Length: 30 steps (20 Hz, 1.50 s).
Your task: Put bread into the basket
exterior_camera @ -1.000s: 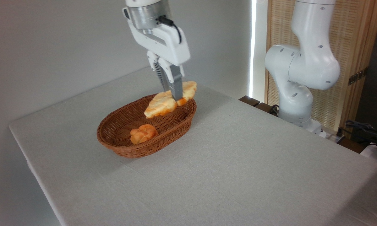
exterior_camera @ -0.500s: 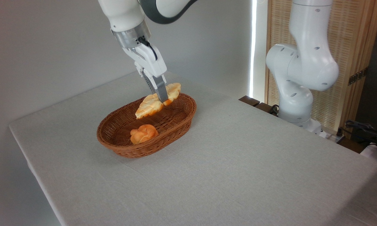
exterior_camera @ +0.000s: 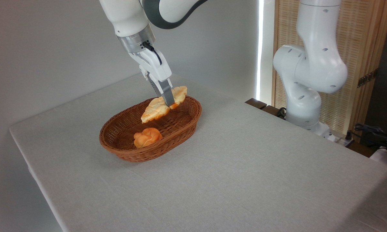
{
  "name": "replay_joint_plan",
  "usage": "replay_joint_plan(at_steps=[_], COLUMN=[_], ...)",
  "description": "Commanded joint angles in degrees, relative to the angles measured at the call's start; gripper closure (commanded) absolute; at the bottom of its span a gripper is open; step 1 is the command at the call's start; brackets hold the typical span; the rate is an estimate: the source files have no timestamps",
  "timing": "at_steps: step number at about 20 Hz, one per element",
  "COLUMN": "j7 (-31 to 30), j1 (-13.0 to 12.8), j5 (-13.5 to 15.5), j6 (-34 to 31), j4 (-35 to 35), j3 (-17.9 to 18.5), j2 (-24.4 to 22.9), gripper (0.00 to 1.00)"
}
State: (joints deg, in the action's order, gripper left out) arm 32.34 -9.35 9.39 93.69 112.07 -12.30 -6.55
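Observation:
The bread (exterior_camera: 155, 110), a long pale golden loaf with scored segments, hangs tilted over the far half of the brown wicker basket (exterior_camera: 122, 154). Its lower left end dips inside the basket; its upper right end sticks out above the far rim. My gripper (exterior_camera: 167, 100) comes down from the upper left and is part open around the bread near its middle. Whether the bread's low end touches the basket floor I cannot tell.
A small round orange knotted roll (exterior_camera: 146, 136) lies inside the basket near its front wall. The basket stands on a grey cloth-covered table (exterior_camera: 245, 167). The arm's white base (exterior_camera: 304, 96) rises at the table's right rear, with cables beyond it.
The gripper carried the bread left and down over the basket, then shifted slightly back to the right. The roll and basket stayed put.

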Motion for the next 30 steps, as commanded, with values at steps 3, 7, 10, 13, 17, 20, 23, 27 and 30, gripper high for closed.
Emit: replay_joint_plan(at_steps=[3, 7, 10, 13, 17, 20, 23, 27, 30], j7=[0.4, 0.4, 0.4, 0.2, 0.8, 5.4, 10.4, 10.5, 9.7], j1=[-0.1, 0.0, 0.0, 0.1, 3.4, 6.4, 8.4, 8.6, 8.6], j5=[1.0, 1.0, 0.5, 0.5, 0.5, 0.4, -3.7, -7.6, -8.0], j6=[0.4, 0.4, 0.5, 0.5, 0.4, -1.2, -4.7, -6.1, -6.2], j4=[0.5, 0.4, -0.1, -4.2, -11.7, -14.5, -16.5, -21.4, -22.9], j3=[0.3, 0.4, 0.8, 4.2, 8.3, 8.4, 8.3, 8.4, 8.4], j2=[-0.9, -1.0, -1.3, -2.0, -1.7, -1.4, -1.1, 2.7, 4.2], gripper=[0.00, 0.00, 0.00, 0.00, 0.00, 0.00, 0.00, 0.00, 0.00])
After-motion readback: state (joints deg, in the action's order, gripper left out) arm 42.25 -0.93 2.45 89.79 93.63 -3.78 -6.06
